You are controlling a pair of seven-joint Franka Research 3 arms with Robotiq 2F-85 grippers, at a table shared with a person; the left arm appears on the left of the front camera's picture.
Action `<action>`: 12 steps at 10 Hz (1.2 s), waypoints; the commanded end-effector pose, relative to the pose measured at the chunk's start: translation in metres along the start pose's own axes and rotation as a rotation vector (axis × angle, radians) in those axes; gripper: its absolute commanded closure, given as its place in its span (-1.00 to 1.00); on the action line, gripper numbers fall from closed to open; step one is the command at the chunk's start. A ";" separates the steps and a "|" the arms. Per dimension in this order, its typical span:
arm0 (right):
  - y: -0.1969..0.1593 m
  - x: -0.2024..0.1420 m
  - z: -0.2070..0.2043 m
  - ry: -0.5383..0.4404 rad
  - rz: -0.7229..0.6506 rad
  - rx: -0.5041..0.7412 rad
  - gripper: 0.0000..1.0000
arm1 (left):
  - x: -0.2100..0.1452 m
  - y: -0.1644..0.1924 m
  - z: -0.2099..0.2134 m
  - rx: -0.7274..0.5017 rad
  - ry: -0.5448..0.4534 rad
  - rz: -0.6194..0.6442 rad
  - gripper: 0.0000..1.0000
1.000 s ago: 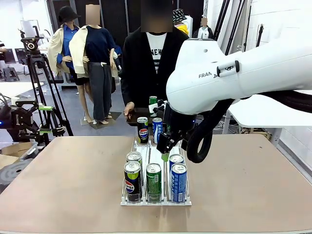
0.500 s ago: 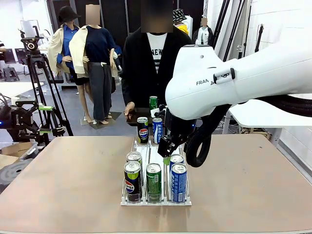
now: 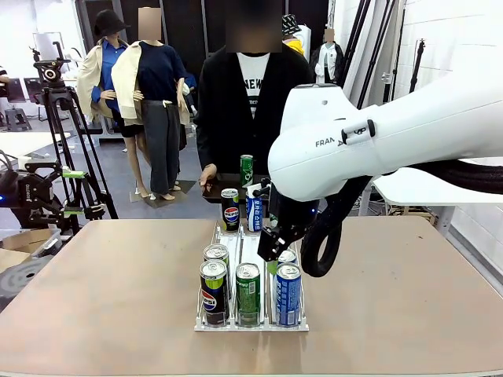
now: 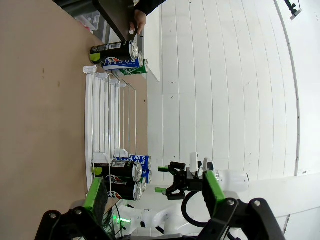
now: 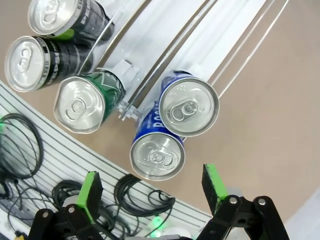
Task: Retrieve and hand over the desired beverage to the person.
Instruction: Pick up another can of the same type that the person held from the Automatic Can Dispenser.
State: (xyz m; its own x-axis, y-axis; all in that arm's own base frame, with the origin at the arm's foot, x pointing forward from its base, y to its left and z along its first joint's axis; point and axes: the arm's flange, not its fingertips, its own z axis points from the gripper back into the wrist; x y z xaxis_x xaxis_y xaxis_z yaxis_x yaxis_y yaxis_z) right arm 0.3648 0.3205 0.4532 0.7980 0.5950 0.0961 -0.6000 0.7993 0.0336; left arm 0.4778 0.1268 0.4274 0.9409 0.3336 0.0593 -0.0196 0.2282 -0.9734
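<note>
Your right claw hangs over the white wire rack in the middle of the worktop, with its arm reaching in from the right. Its jaws stand wide apart and hold nothing.

From the right wrist you look straight down on the can tops. Two blue cans sit one behind the other in one lane. The nearer one lies between the green pads but below them, untouched. A green can stands in the next lane, and two black cans in the lane beyond.

From the front, the rack's near end carries a black, a green and a blue can side by side, with a black and a blue one right behind them. The claw's tip is just above that second blue one. Three far cans stand at the rack's other end: black, blue and green, the green one's base hidden.

Your left claw is also wide open and empty. Its camera looks across the worktop at the rack, well apart from it.

The person stands at the far side of the worktop, right behind the rack. One hand rests on a dark tray at the far edge.
</note>
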 end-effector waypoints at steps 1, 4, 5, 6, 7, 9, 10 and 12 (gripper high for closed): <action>-0.004 -0.001 -0.009 -0.005 -0.029 -0.017 -1.00 | -0.001 -0.001 0.001 -0.009 0.005 -0.001 -1.00; -0.008 0.000 -0.021 0.012 -0.037 -0.003 -1.00 | -0.001 -0.001 0.001 -0.009 0.005 -0.001 -1.00; -0.009 0.001 -0.024 0.009 -0.037 0.004 -1.00 | -0.001 -0.001 0.001 -0.009 0.005 -0.001 -1.00; -0.010 0.002 -0.026 0.007 -0.036 0.008 -1.00 | -0.001 -0.001 0.001 -0.009 0.005 -0.001 -1.00; -0.011 0.004 -0.029 0.004 -0.039 0.010 -1.00 | -0.001 -0.001 0.001 -0.009 0.005 -0.001 -1.00; -0.016 0.009 -0.038 0.016 -0.059 0.011 -1.00 | -0.001 -0.001 0.001 -0.009 0.005 -0.001 -1.00; -0.018 0.011 -0.043 0.023 -0.068 0.006 -1.00 | -0.001 -0.001 0.001 -0.009 0.005 -0.001 -1.00; -0.019 0.014 -0.049 0.024 -0.066 0.018 -1.00 | -0.001 -0.001 0.001 -0.009 0.005 -0.001 -1.00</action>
State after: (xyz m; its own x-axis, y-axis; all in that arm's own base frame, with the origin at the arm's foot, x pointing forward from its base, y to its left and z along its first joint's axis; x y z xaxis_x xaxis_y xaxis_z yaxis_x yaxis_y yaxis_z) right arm 0.3868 0.3141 0.4098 0.8236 0.5647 0.0533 -0.5672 0.8211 0.0640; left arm 0.4778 0.1268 0.4274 0.9408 0.3336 0.0592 -0.0196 0.2282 -0.9734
